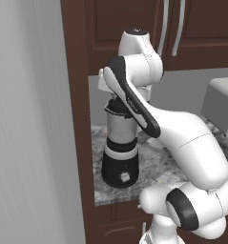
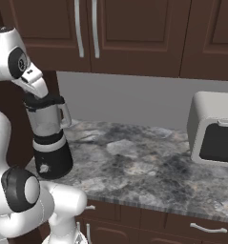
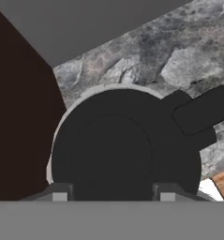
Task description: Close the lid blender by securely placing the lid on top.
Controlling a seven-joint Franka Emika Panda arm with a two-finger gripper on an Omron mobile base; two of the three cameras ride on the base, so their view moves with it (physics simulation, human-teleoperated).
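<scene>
The blender point(image 1: 119, 167) point(image 2: 51, 157) stands at the counter's left end, its black base carrying a translucent grey jar point(image 1: 118, 125) point(image 2: 45, 121) with a side handle point(image 2: 67, 114) point(image 3: 202, 110). The black round lid point(image 3: 125, 150) point(image 2: 45, 101) point(image 1: 116, 107) lies flat across the jar's mouth. My gripper point(image 3: 113, 194) hangs directly over the lid, pointing down. Its fingertips point(image 3: 59, 193) stand wide apart, wider than the lid's raised centre, so it looks open. In the base views the white hand point(image 2: 32, 81) point(image 1: 110, 81) hides the fingers.
A pale grey boxy appliance point(image 2: 213, 128) point(image 1: 222, 105) sits at the counter's right. Brown upper cabinets point(image 2: 134, 33) hang close above the hand. A tall dark brown panel point(image 1: 77, 119) stands just left of the blender. The marbled counter point(image 2: 134, 162) stretches between blender and appliance.
</scene>
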